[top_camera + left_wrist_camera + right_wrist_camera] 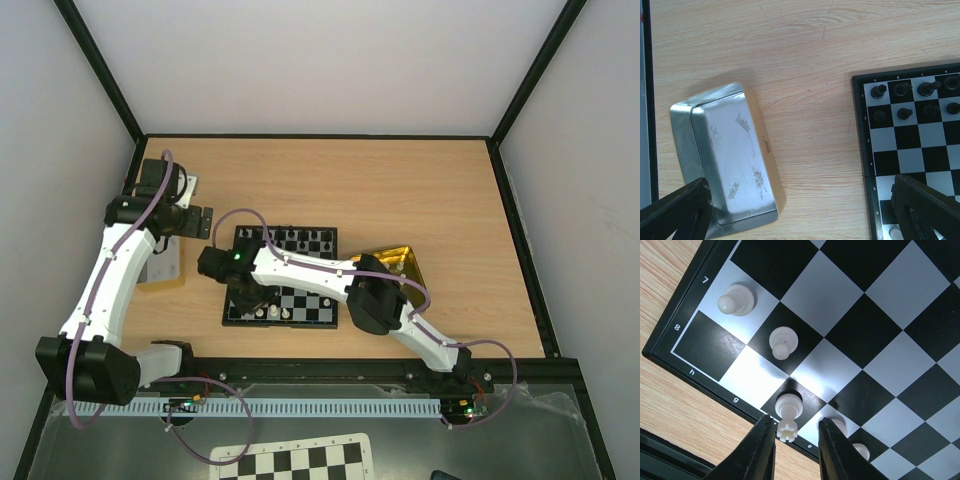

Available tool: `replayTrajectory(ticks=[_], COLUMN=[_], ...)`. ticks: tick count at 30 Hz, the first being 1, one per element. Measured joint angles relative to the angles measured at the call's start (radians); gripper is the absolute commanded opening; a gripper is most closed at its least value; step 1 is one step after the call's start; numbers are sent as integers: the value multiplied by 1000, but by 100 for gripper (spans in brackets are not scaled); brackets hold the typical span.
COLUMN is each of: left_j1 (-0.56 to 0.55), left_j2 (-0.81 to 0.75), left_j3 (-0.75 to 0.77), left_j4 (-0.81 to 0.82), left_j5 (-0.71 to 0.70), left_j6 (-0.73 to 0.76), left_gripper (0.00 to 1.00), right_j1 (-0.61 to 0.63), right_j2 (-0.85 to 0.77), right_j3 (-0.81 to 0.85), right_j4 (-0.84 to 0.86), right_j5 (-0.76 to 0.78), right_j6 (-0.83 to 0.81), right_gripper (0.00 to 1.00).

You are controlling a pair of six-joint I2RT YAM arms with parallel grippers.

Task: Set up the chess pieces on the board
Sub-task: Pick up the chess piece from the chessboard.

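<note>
The board (312, 300) is seen lying on the wooden table (420, 190), in front of the arm bases and slightly left of centre. In the top view, black pieces (300, 240) are lined along its far edge and white pieces (275, 312) along its near edge. The right gripper (246, 296) is lowered over the near left corner.

Only the right wrist view shows that corner in detail. A white piece with a notched crown (788, 415) stands on a black square at the rim. The right gripper's fingers (762, 450) are set closely on either side of its head. A sliver of square shows between the crown and one finger, so the jaws are narrowed around the piece but no firm grip is seen. Two white pawns (737, 300) stand further in, on the row marked 7.

The left wrist view shows the black pieces as two rows. There the left gripper (800, 182) is spread wide, with nothing between its fingers. It hangs over bare wood between the board and a silver tin (725, 150). A scratched, flat metal face is presented by that tin; whether this is its inside cannot be told.

A gold tin (398, 262) lies just right of the board, partly covered by the right arm, and its contents cannot be made out.
</note>
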Motion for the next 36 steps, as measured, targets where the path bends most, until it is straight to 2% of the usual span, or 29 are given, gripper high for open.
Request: replayTrajectory(ticks=[13,14,18,23,29,31,36], left_j1=[22,24,28,28,5,-29,-119], left_j2=[11,11,16,24,27,27,21], left_j3=[0,0,0,8,48,49,49], left_j4=[12,14,14,9,-16,-33,-106], left_j5=[0,0,14,25,39,40,67], left_j6=[-14,-15,-14,-2,36,61,147], left_gripper=[97,97,87,81,73,71,54], right_j1=[-3,-3,-4,-26,-154,-211,-358], right_j2=[2,4,6,-22,-219,-333,-583], right_j3=[0,0,14,47,21,-37,-266], right_j4=[0,0,-3,-5,1,4,16], right_j5=[-16,-18,-3,67,163,202,276], right_j6=[-1,-1,4,32,108,134,174], right_gripper=[22,23,39,41,41,41,42])
